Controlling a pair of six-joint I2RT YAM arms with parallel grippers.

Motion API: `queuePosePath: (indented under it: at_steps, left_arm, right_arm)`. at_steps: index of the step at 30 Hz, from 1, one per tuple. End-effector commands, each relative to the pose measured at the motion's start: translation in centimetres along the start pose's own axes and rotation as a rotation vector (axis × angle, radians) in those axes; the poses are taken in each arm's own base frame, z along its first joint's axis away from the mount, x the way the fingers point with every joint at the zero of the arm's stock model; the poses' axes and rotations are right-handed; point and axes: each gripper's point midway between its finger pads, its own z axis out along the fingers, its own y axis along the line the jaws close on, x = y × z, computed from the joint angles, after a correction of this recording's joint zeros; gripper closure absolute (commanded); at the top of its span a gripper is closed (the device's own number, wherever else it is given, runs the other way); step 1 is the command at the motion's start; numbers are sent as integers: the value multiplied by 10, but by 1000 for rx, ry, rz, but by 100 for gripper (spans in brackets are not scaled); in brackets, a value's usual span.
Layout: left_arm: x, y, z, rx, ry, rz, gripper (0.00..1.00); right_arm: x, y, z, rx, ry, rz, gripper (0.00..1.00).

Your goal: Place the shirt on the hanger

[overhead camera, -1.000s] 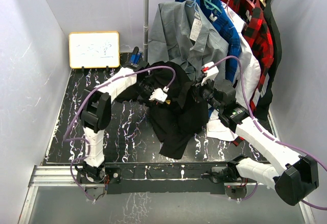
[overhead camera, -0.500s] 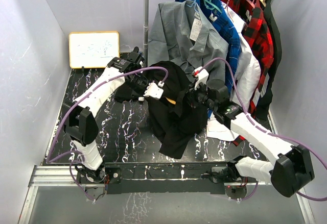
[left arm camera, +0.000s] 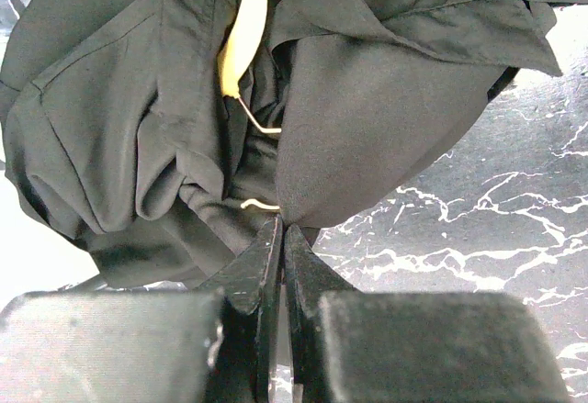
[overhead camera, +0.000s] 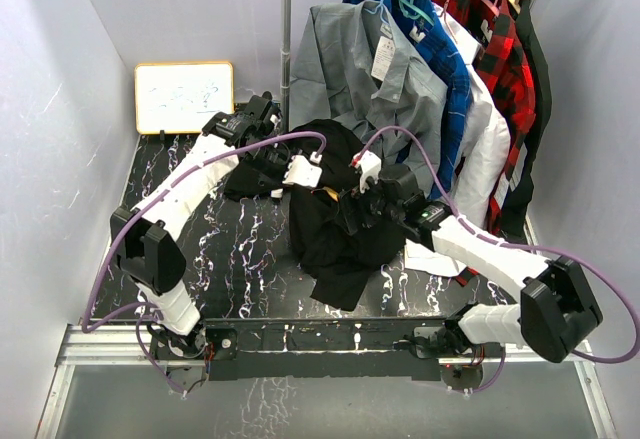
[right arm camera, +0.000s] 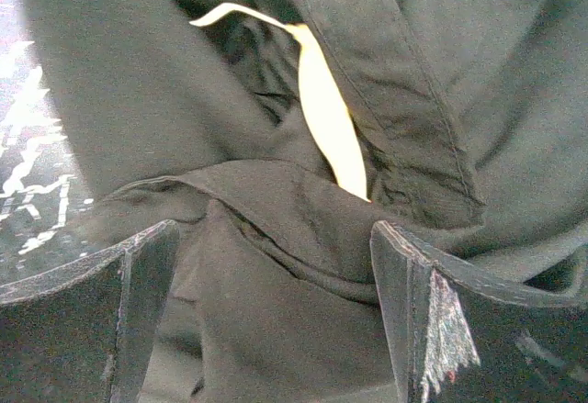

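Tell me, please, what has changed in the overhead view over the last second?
The right hand moved left over the black shirt, open around a fold. The left hand, shut on the shirt's edge, shifted slightly left and back. A sliver of the yellow hanger has come into view. The hanging clothes and whiteboard stayed put.
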Motion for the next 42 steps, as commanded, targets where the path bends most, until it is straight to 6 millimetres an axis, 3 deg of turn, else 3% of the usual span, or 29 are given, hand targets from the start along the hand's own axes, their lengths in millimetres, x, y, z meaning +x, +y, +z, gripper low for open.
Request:
queuePosePath:
  at_steps: [1,6,10,13,15,16,18,19,20,23,26,28,32,35,38,42]
  left_arm:
    - [-23,0,-16,-45,-49,22,100]
    - [-21,-2,-13,-42,-48,19,100]
    - [-19,-4,-11,-36,-48,13,100]
    - [-19,-10,-10,-24,-54,-17,100]
    - [-12,-23,-5,12,-38,-51,100]
    - [-4,-36,0,49,-13,-68,94]
    - [19,-61,9,107,54,-107,60]
    - [31,-77,12,138,84,-128,15]
    - [37,-93,13,170,82,-133,3]
    - [54,-135,13,199,71,-147,2]
    - [88,-173,16,225,160,-164,2]
    - [90,-164,10,165,135,-217,2]
    - [46,-82,-16,-54,-31,-275,2]
    - [25,-40,-26,-140,-122,-167,2]
    - [29,-24,-16,-99,-114,-63,2]
    - [38,-23,3,-1,-90,30,8]
  right_arm:
    - [-1,-34,4,189,34,-14,14]
    - [32,-28,19,210,183,-55,12]
    - [47,-31,28,242,210,-64,17]
    - [54,-33,37,246,197,-53,36]
    - [56,-35,42,254,193,-42,62]
    - [54,-36,44,261,190,-37,73]
    - [50,-35,45,264,176,-35,88]
    - [47,-35,44,264,169,-36,89]
    - [46,-35,44,263,166,-37,89]
    - [46,-36,40,271,166,-41,91]
    - [48,-34,37,260,166,-38,95]
    - [50,-32,36,254,166,-34,95]
    - [55,-31,35,243,169,-30,95]
    - [54,-28,35,235,168,-25,94]
    - [51,-28,33,239,158,-21,94]
    - [47,-30,28,253,142,-22,94]
